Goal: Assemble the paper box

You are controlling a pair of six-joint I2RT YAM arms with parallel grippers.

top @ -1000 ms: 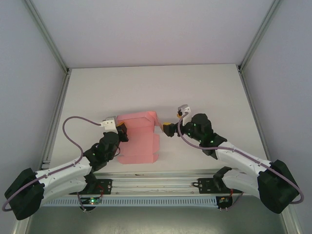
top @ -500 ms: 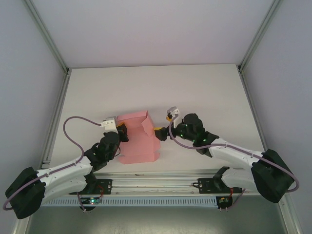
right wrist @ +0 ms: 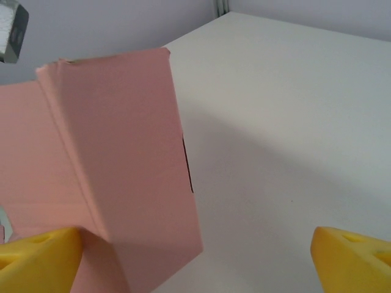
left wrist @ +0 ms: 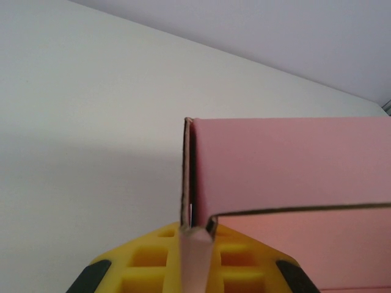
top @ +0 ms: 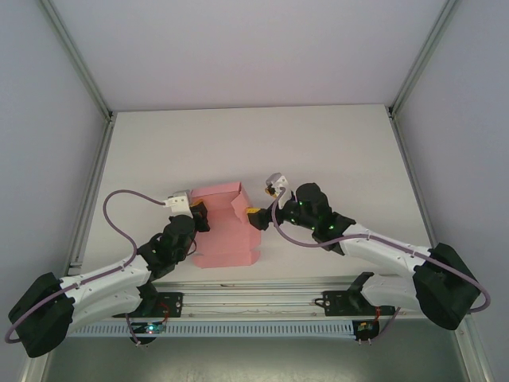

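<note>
Near the front middle of the table [top: 318, 151], the paper box [top: 227, 231] lies part-folded. The left gripper [top: 196, 216] is clenched on its raised left wall [left wrist: 186, 171], anchoring it. The right gripper [top: 256, 216], jaws spread wide, stands at the right flap [right wrist: 122, 159], likely to fold it inward.

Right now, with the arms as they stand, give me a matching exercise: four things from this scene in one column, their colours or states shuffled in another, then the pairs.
Things:
1. left gripper
2. right gripper
3. paper box
4. table

States:
A. white
B. pink, partly folded up
C. jaws wide open beside a raised flap
D. shut on an upright edge of card

Pairs: 1-D, 2-C, 3-B, 4-A
</note>
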